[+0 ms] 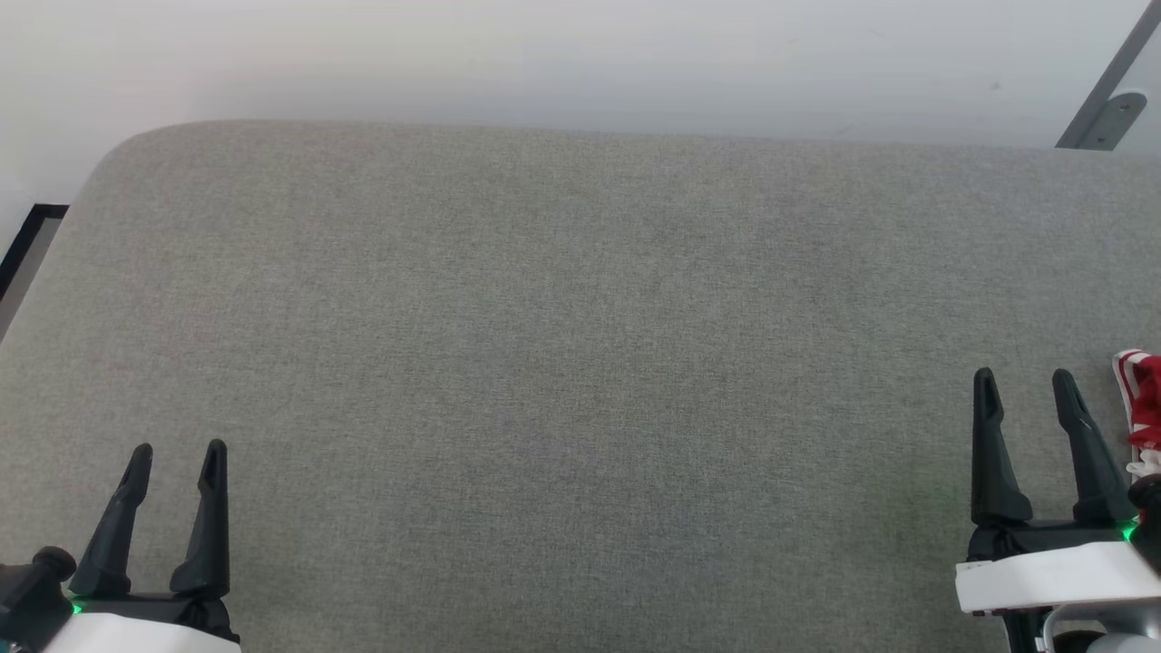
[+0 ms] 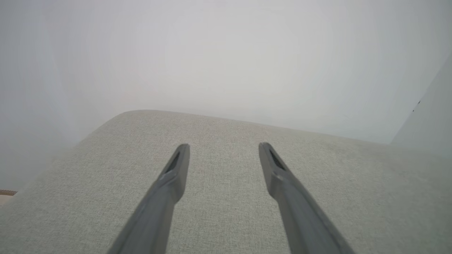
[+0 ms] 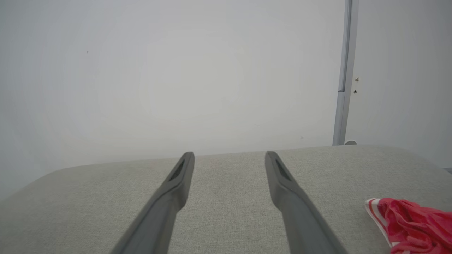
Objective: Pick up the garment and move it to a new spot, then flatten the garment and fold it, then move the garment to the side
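Both hands stood wide open and held nothing: the left gripper (image 1: 179, 446) and the right gripper (image 1: 1023, 374), above the grey cushion (image 1: 580, 317). In the head view the garment (image 1: 1145, 399) was a red piece at the right border, just beside the right gripper. The right wrist view gave more of it: crumpled, with red-and-white stripes at its edge.

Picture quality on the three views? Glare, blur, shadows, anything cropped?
Head view: even soft light, no glare, barely any shadow on the grey fabric surface; the garment is cut by the right edge. Left wrist view: hazy, washed-out wall, the left gripper soft-edged. Right wrist view: same haze, garment cropped at the lower right corner.
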